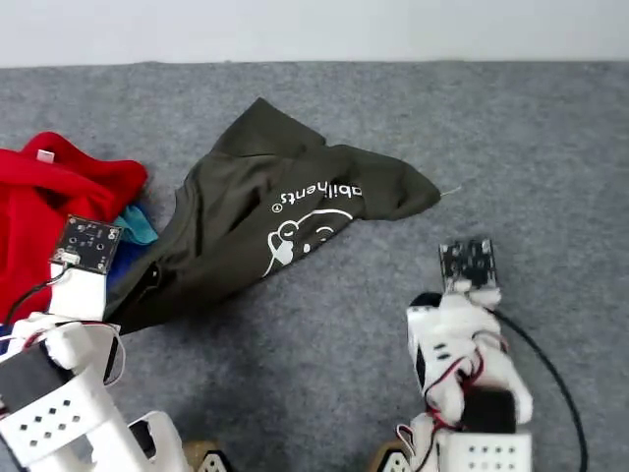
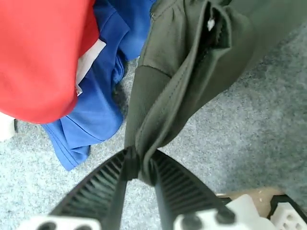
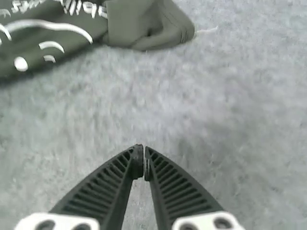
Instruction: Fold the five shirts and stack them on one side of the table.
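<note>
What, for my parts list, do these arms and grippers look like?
Both are white plastic. The left arm has rows of small holes; the right arm carries red wires and a black cable. The left gripper and right gripper have black, ribbed, tapering fingers.

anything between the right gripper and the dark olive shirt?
Nothing: bare grey felt table cover runs from the right gripper to the dark olive printed shirt, per the right wrist view.
</note>
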You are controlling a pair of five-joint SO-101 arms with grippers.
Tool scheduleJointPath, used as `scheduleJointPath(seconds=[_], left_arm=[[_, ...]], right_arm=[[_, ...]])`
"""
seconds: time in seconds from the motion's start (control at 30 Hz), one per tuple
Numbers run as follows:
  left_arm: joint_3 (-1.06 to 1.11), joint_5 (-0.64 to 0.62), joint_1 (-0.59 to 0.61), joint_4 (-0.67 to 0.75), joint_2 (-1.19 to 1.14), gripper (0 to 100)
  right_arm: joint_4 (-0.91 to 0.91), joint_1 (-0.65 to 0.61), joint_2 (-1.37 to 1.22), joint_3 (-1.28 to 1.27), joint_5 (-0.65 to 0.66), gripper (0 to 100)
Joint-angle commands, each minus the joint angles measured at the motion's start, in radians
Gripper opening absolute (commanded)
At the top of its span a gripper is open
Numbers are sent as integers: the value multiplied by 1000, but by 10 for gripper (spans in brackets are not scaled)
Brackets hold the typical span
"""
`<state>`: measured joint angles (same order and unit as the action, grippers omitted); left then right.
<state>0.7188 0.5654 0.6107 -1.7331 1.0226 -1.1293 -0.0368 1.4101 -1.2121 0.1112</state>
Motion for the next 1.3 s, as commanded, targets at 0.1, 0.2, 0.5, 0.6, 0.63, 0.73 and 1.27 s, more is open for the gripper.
scheduleJointPath(seconds=[0.1, 0.2, 0.5, 0.6, 0.63, 0.73, 1.27], left_arm=[[-5, -6, 5, -18, 15, 13], [-5, -6, 5, -17, 15, 13], [-5, -6, 5, -9, 15, 13], [-5, -6, 3, -9, 15, 13], [-5, -6, 3, -11, 15, 13], [-5, -6, 3, -11, 15, 13], [-7, -8, 6, -12, 15, 13]], right_arm=[[44, -35, -595, 456, 17, 8], [44, -76, -809, 611, 17, 8], [44, -251, -1320, 1028, 18, 8], [53, -283, -1491, 1203, 18, 8], [64, -289, -1544, 1264, 18, 8], [84, -305, -1705, 1447, 18, 8], [21, -394, -2348, 2093, 18, 8]])
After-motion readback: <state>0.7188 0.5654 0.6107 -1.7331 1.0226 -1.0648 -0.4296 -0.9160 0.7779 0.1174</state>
